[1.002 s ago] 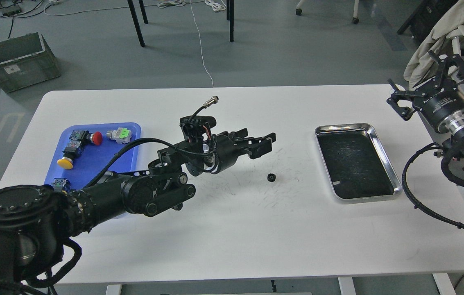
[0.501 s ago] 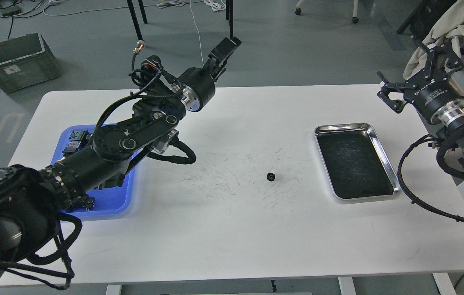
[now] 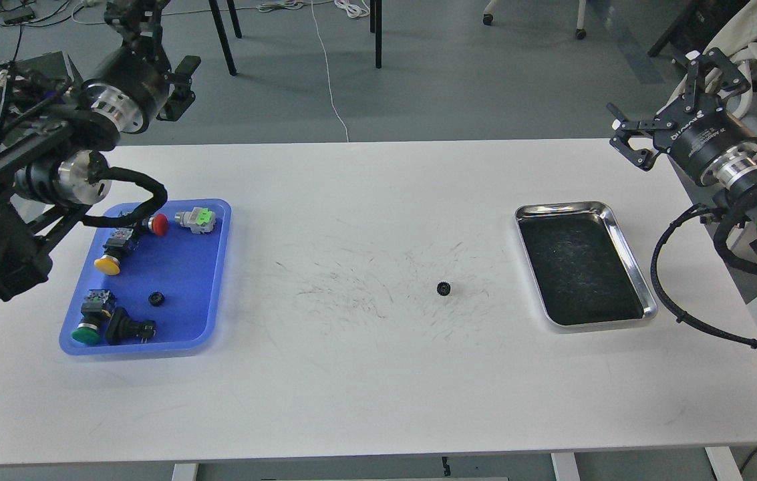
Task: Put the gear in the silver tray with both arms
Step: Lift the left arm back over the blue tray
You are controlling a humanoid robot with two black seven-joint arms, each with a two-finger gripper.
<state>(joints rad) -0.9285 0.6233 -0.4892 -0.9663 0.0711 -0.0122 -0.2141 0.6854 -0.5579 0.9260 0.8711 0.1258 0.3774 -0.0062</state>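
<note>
While gear (image 3: 443,288) lies on surface (image 3: 378,374) left of silver tray (image 3: 645,294), our right gripper (image 3: 669,100), spread and empty, is nearer; left gripper (image 3: 151,40) unclear.

Gear (image 3: 443,288) sits on the table (image 3: 365,401) near centre, left of the silver tray (image 3: 645,294) and apart from it. Plastic tray (image 3: 214,267) at far left holds push buttons and a second gear (image 3: 156,299). My left gripper (image 3: 151,40) hangs beyond the far-left corner, my right gripper (image 3: 672,100) beyond the far-right.
</note>
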